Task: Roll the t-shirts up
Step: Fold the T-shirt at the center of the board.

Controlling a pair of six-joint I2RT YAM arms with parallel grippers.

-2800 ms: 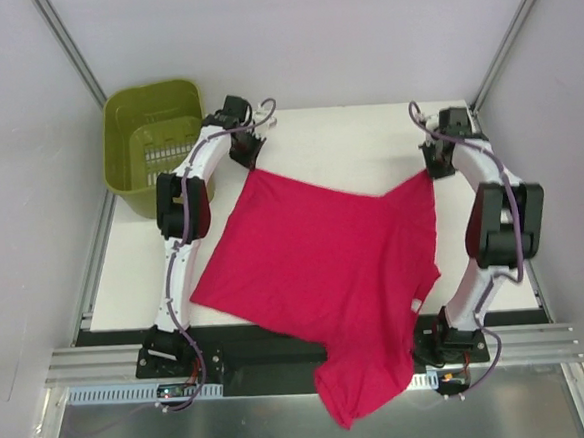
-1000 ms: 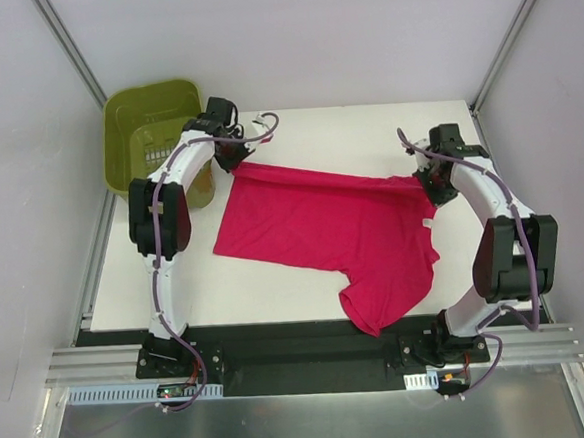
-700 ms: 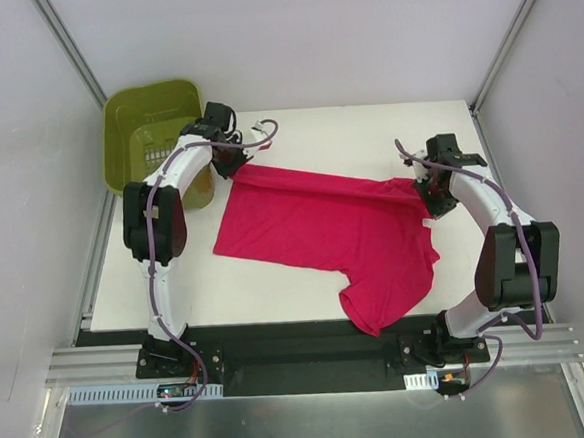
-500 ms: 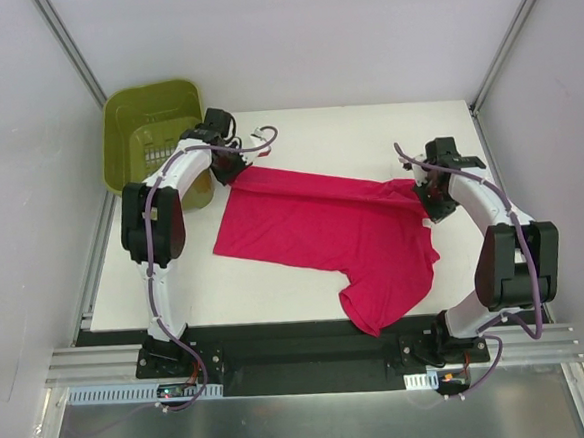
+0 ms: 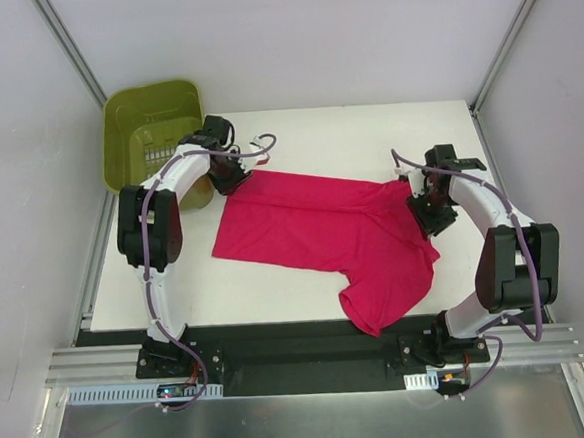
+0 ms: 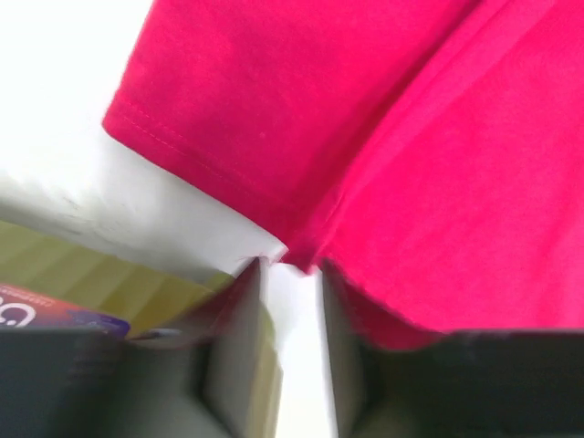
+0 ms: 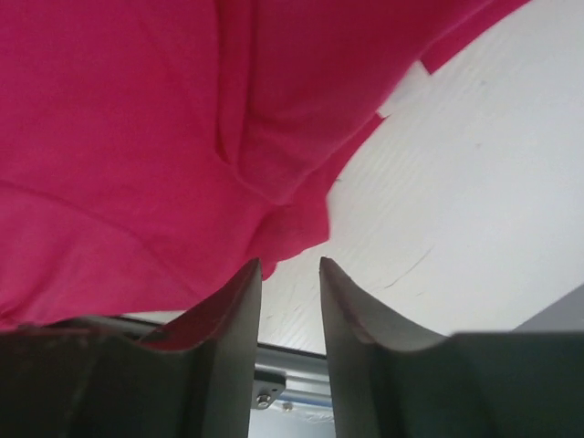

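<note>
The magenta-red t-shirt (image 5: pixel 323 232) lies flat across the white table (image 5: pixel 346 135), one sleeve end reaching the near edge. My left gripper (image 5: pixel 231 178) sits low at the shirt's far left corner. In the left wrist view its jaws (image 6: pixel 290 265) stand slightly open, with bare table between them and the shirt's hem (image 6: pixel 411 137) just past the tips. My right gripper (image 5: pixel 422 215) is at the shirt's right edge. Its jaws (image 7: pixel 290 263) are open too, the shirt (image 7: pixel 137 137) lying just beyond the left fingertip, nothing held.
A green basket (image 5: pixel 150 129) stands at the far left corner, close behind my left arm; its wall (image 6: pixel 82 274) shows in the left wrist view. White enclosure walls ring the table. The metal rail (image 7: pixel 274 383) shows between the right fingers.
Both grippers have gone from shut on the shirt's far corners to open. The far edge has dropped flat onto the table. Both wrists have drawn slightly nearer.
</note>
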